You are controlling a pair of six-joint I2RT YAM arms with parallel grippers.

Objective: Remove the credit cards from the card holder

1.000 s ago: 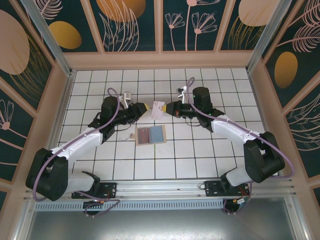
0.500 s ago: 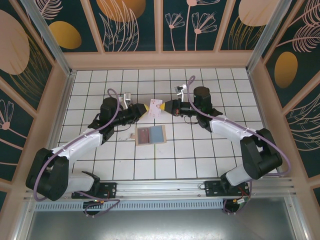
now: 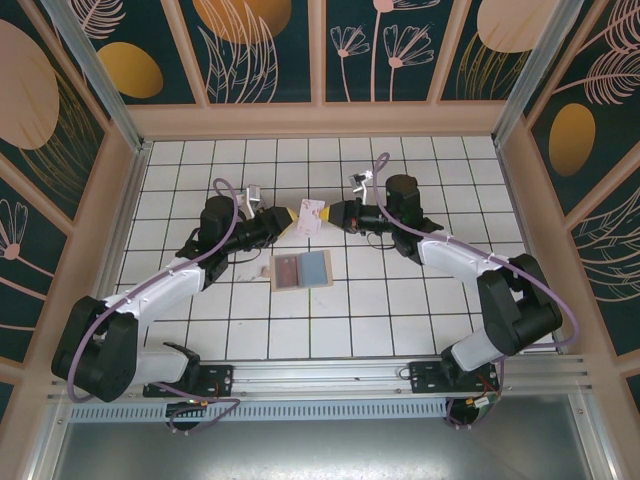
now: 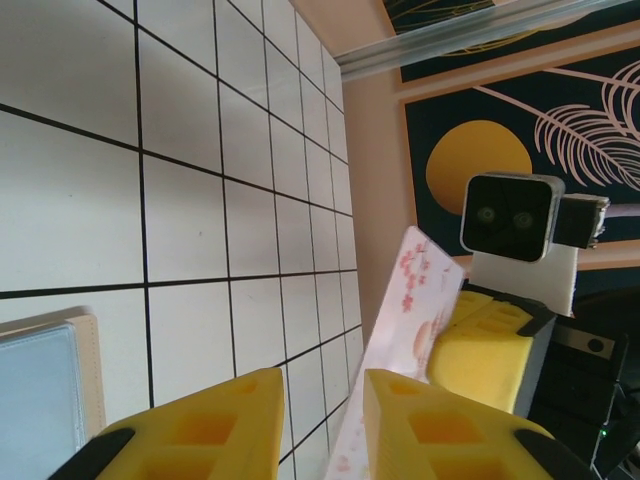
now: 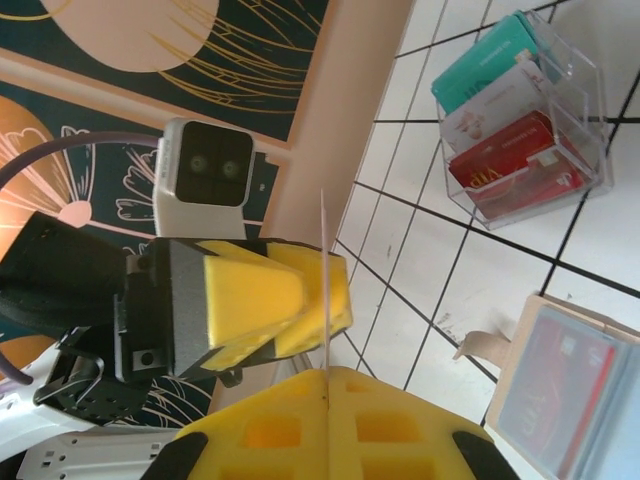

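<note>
The tan card holder [image 3: 301, 270] lies open on the tiles, with a red credit card [image 3: 287, 270] in its left pocket and a blue-grey panel on the right. Above it my right gripper [image 3: 333, 213] is shut on a white card with pink markings [image 3: 313, 215], held off the table. In the right wrist view that card [image 5: 323, 290] stands edge-on out of the closed pads. My left gripper [image 3: 287, 218] faces it, jaws apart. The card [image 4: 415, 300] lies along the inner side of one left finger [image 4: 440, 425]. The holder's corner [image 4: 88, 370] shows below.
A clear plastic stand [image 5: 525, 110] on the tiles holds teal, white and red cards; from above it is a small object [image 3: 256, 190] behind the left wrist. Wooden walls ring the tiled table. The holder [image 5: 575, 400] lies just below both grippers.
The right gripper has carried the white card slightly left and back, closer to the left gripper. The left arm has barely moved, and the holder has stayed put.
</note>
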